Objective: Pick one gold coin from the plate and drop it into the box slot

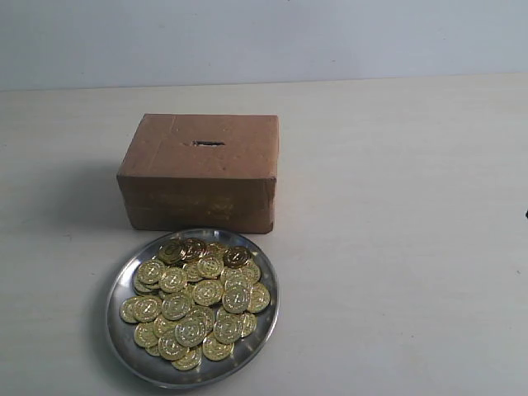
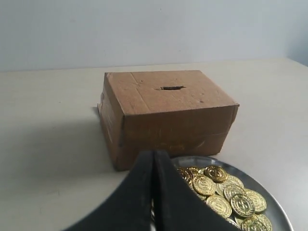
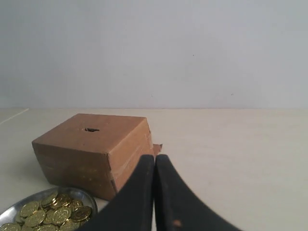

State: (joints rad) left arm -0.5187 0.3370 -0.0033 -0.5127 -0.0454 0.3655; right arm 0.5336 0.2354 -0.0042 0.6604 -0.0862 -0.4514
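A round silver plate (image 1: 262, 326) lies at the front of the table, heaped with several gold coins (image 1: 196, 297). Right behind it stands the brown cardboard box (image 1: 200, 173), with a short dark slot (image 1: 208, 143) in its top face. Neither arm shows in the exterior view. In the left wrist view my left gripper (image 2: 154, 153) is shut with nothing between its black fingers, close before the plate (image 2: 276, 210) and the box (image 2: 166, 115). In the right wrist view my right gripper (image 3: 154, 157) is shut and empty too, off to the side of the box (image 3: 94, 151) and plate (image 3: 85, 196).
The pale table (image 1: 396, 206) runs wide to the right of the box and plate, and a plain light wall (image 1: 264, 37) stands behind it. A small dark bit (image 1: 525, 214) shows at the right edge of the exterior view.
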